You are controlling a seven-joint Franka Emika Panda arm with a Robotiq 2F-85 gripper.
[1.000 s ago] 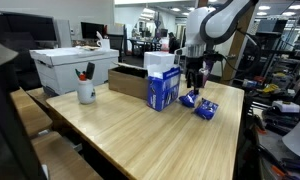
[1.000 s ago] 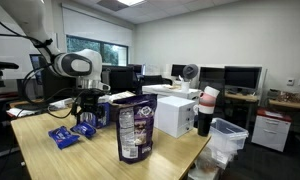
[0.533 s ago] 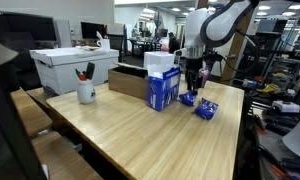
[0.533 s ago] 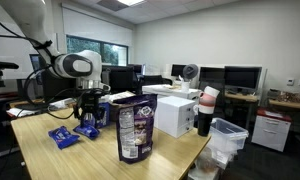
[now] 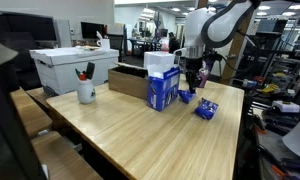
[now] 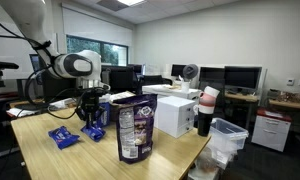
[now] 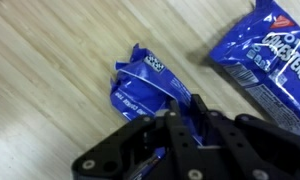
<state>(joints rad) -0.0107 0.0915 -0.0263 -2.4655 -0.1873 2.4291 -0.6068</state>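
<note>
Okay, we're down at the wooden table (image 5: 120,125), pale planks with the grain running long, and the gripper (image 7: 188,108) has its fingers pressed in on a small blue packet (image 7: 145,85). The wrapper is crumpled and bunched up between the black fingers, its lower end hidden under them in the wrist view. That packet sits at the far end of the table. A second blue packet (image 7: 265,50) lies flat on the wood near it, apart from the first. Just beside the arm stands a tall purple bag (image 5: 162,85), upright. Farther along the tabletop there's a white mug (image 5: 86,92) with pens stuck in it, and behind that a white box (image 5: 75,68) with a lid. Around all this is an open office: ceiling lights, desks, and a row of dark monitors (image 6: 242,78) against the wall in an exterior view.
</note>
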